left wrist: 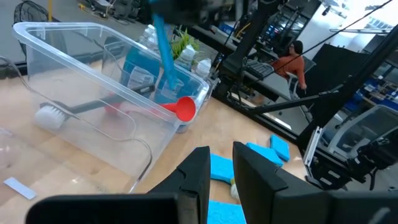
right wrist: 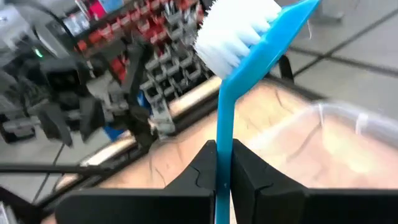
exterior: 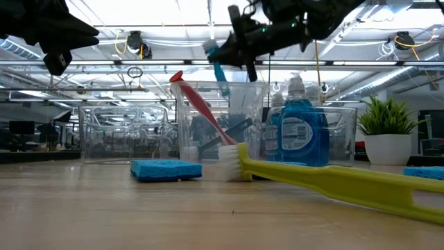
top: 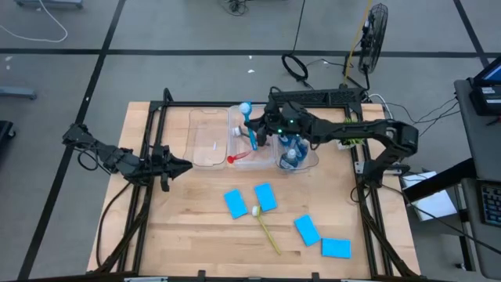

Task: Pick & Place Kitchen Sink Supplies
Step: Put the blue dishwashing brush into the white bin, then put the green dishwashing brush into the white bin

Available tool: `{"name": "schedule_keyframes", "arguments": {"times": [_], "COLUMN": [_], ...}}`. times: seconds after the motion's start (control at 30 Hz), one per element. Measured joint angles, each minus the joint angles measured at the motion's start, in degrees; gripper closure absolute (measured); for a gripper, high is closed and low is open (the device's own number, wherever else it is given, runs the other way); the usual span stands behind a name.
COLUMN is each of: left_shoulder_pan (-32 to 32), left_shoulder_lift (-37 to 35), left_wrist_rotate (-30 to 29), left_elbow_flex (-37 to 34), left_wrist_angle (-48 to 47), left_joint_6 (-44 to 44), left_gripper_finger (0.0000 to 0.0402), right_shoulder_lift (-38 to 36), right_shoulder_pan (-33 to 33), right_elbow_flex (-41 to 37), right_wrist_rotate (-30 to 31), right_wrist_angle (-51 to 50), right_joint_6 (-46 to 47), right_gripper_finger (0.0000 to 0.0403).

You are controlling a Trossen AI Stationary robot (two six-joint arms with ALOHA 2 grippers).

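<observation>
The right gripper is clamped on the handle of the blue brush, bristle head up and long axis near vertical, above the clear bin holding a red brush and a dark-handled brush. The bin lies directly below, so lowering looks like the coming move. The left gripper waits nearly closed and empty, left of the bins. Four sponges and a yellow-green brush lie on the desk, nearer the front.
</observation>
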Motion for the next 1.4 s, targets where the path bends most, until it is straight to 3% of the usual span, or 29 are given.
{"name": "schedule_keyframes", "arguments": {"times": [0.3,0.73,1.2,1.4], "left_shoulder_pan": [0.0,0.0,0.0,0.0], "left_shoulder_lift": [0.0,0.0,0.0,0.0], "left_wrist_rotate": [-0.1,-0.1,-0.2,-0.2], "left_elbow_flex": [0.0,0.0,0.0,0.0], "left_wrist_angle": [0.0,-0.1,-0.1,-0.1], "left_joint_6": [-0.2,0.0,0.1,0.1], "left_gripper_finger": [0.0330,0.0330,0.0330,0.0330], "right_shoulder_lift": [5.4,5.7,5.0,-1.6], "right_shoulder_pan": [-0.3,-0.1,-0.3,-0.7], "right_elbow_flex": [0.0,0.1,-0.1,0.0], "right_wrist_rotate": [-2.5,-2.4,-2.2,-2.2], "right_wrist_angle": [-0.1,-4.6,-1.4,4.2], "right_joint_6": [0.1,-2.1,-3.9,-13.3], "right_gripper_finger": [0.0392,0.0380,0.0281,0.0252]}}
